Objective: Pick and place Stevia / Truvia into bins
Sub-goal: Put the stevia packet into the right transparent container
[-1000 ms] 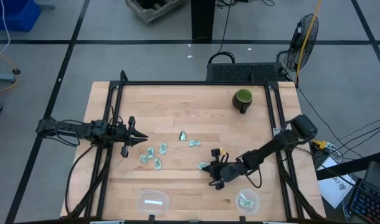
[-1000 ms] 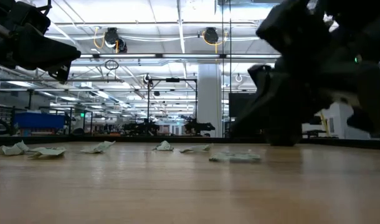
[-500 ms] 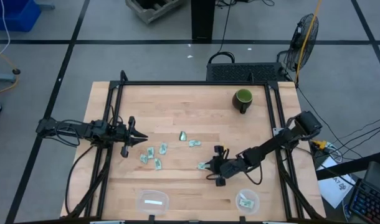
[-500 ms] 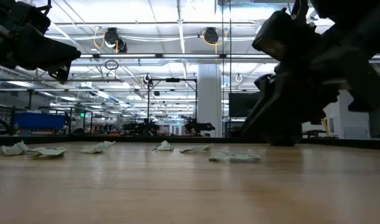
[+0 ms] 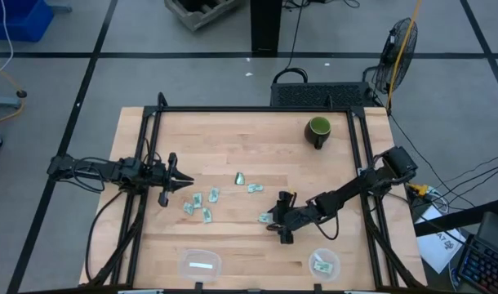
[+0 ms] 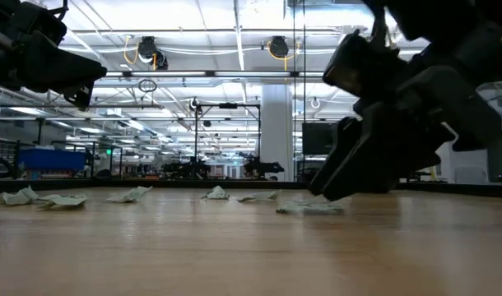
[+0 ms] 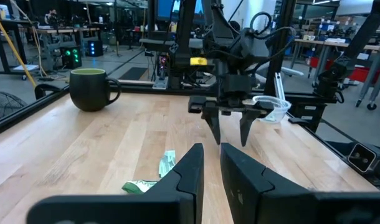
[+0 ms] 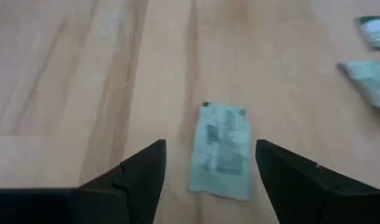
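Several pale green and white Stevia sachets (image 5: 206, 202) lie flat on the wooden table. One sachet (image 8: 222, 149) lies between the fingers of my right gripper (image 8: 209, 180), which is open just above it without touching, as the high view shows (image 5: 273, 220). My left gripper (image 5: 184, 181) hovers at the table's left, its fingers (image 7: 196, 168) a narrow gap apart, with nothing between them. A rounded-rectangular bin (image 5: 201, 264) and a round bin (image 5: 323, 262) stand at the near edge, the round one with a sachet inside.
A dark green mug (image 5: 318, 131) stands at the far right. Two sachets (image 5: 240, 177) (image 5: 255, 188) lie mid-table, and a cluster sits nearer the left gripper. Black frame rails run along the table's left and right sides.
My right gripper has barely moved sideways. It has sunk lower over the lone sachet, which has not moved.
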You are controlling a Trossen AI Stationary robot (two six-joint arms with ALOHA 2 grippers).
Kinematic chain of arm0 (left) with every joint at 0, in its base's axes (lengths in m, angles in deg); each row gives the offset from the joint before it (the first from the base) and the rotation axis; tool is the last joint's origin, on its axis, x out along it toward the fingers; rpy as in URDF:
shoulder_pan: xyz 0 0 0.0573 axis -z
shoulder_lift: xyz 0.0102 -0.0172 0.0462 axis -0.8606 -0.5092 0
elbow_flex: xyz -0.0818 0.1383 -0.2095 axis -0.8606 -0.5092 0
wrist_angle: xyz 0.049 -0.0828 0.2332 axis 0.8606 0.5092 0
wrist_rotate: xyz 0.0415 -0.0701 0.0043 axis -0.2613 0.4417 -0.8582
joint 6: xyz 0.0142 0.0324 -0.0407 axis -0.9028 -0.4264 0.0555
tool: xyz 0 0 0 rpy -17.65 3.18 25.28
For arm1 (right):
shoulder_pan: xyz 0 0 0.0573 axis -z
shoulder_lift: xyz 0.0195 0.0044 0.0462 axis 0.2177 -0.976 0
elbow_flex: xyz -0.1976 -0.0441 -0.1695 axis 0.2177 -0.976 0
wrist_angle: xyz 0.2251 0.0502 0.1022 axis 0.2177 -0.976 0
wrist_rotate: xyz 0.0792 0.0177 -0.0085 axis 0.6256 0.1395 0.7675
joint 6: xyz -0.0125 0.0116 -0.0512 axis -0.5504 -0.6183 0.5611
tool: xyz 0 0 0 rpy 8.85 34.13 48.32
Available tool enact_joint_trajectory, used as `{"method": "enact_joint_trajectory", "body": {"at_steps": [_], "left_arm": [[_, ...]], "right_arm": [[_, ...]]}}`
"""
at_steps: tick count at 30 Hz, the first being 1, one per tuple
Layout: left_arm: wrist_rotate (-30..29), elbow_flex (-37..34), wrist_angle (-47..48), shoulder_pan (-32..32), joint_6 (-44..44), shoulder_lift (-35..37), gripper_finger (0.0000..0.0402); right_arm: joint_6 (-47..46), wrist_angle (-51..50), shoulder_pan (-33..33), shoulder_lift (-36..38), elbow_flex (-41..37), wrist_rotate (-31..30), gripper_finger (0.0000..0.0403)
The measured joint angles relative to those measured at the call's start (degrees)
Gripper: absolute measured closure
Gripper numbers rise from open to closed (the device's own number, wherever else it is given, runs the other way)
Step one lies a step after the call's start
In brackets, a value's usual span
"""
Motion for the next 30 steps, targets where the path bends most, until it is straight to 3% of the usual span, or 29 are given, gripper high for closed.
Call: {"method": "enact_joint_trajectory", "body": {"at_steps": [10,21,30], "left_arm": [[-0.02,0.0,0.02,0.01,0.01,0.02,0.0344],[-0.01,0.0,0.02,0.01,0.0,0.02,0.0344],[-0.01,0.0,0.02,0.01,-0.01,0.02,0.0344]], "right_arm": [[-0.19,0.22,0.75,-1.94,0.04,1.18,0.0193],[0.66,0.48,0.73,-1.92,0.02,1.11,0.0295],[2.48,0.35,-0.12,0.96,-0.02,0.82,0.0353]]}}
